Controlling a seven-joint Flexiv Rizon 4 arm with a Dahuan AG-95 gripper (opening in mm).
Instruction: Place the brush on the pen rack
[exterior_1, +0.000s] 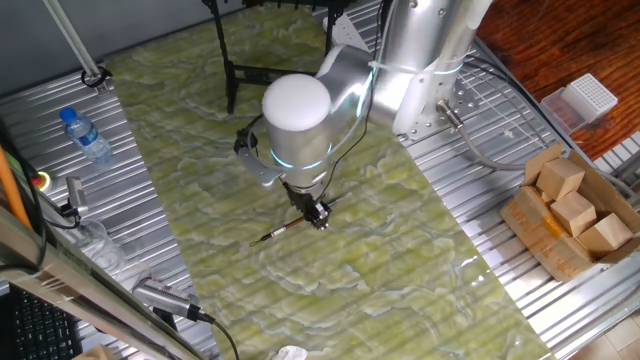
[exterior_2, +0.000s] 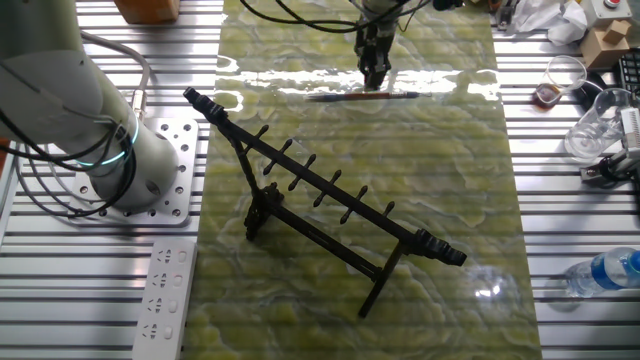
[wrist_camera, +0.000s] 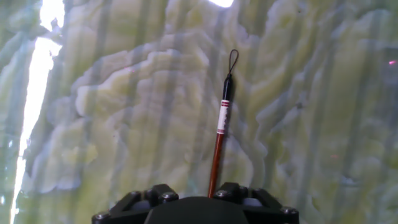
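Note:
The brush (exterior_1: 290, 228) lies flat on the green marbled mat; it also shows in the other fixed view (exterior_2: 362, 96). In the hand view its reddish-brown handle (wrist_camera: 216, 158) runs up from between my fingers to a white band and a dark end with a loop. My gripper (exterior_1: 318, 213) is low over the brush's middle, also in the other fixed view (exterior_2: 375, 80). Its jaws stand apart, the handle close to the right finger (wrist_camera: 229, 191). The fingertips show under the hand. The black pen rack (exterior_2: 330, 195) stands apart, nearer the arm's base, partly seen in one fixed view (exterior_1: 250, 70).
A water bottle (exterior_1: 85, 135) and a cardboard box with wooden blocks (exterior_1: 570, 215) sit off the mat. A white power strip (exterior_2: 165, 300) lies by the arm's base. Glass cups (exterior_2: 590, 125) stand on the slatted table at the right.

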